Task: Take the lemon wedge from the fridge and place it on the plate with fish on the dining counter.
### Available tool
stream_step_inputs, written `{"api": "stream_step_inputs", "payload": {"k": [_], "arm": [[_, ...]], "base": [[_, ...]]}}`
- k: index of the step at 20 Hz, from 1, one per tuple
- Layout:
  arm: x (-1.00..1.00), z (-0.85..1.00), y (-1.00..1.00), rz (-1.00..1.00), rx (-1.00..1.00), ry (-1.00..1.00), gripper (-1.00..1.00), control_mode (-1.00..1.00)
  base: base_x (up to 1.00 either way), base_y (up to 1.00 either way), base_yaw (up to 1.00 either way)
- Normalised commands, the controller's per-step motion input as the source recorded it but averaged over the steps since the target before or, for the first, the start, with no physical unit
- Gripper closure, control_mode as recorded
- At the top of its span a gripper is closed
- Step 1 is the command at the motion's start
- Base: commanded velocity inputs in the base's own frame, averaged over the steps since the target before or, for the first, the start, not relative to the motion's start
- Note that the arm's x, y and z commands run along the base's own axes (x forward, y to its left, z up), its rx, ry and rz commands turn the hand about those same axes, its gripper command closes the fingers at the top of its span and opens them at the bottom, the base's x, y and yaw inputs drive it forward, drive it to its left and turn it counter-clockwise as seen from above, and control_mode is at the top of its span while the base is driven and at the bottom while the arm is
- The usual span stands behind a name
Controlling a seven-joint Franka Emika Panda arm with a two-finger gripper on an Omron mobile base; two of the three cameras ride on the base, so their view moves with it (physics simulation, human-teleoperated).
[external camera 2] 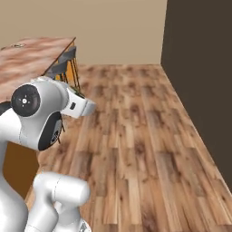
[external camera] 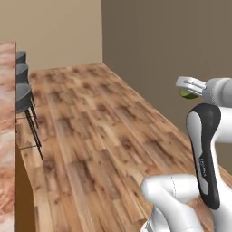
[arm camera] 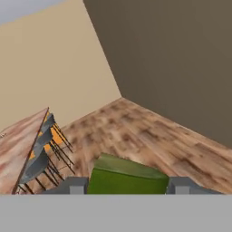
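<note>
- Two light grey fingertips (arm camera: 77,185) of the pincer (external camera: 189,89) press on either side of the lemon wedge (arm camera: 128,176), a yellow-green piece held between them at the front of the hand view; the pincer is closed on it, and the wedge is already out of the fridge.
- Beyond the lemon wedge lies open wooden floor (external camera: 104,136), bare planks running toward the corner where a beige wall meets a darker brown one.
- Farther off than the wedge, to one side across that floor, stands the dining worktop (external camera 2: 31,56) with its reddish-brown and cream marbled top; grey stools (external camera: 22,97) are lined up against its edge.
- Plate and fish cannot be made out on the worktop: a small shape at its far end is too tiny to tell.
- Judging from the task, the carry is under way and the placing is not yet done.
- Risk: the wedge is small and held high over the floor, well apart from the worktop; a jolt from the driving base or a fast swing could shake it loose, and it would fall among the planks or stools.
</note>
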Motion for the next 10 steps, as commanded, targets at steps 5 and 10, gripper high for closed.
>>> {"api": "stream_step_inputs", "payload": {"k": [5, 10], "arm": [[0.00, 0.00, 0.00, 0.00, 0.00, 0.00, 1.00, 1.00], [0.00, 0.00, 0.00, 0.00, 0.00, 0.00, 1.00, 1.00]], "base": [[1.00, -0.50, 0.00], [1.00, -0.45, 0.00]]}}
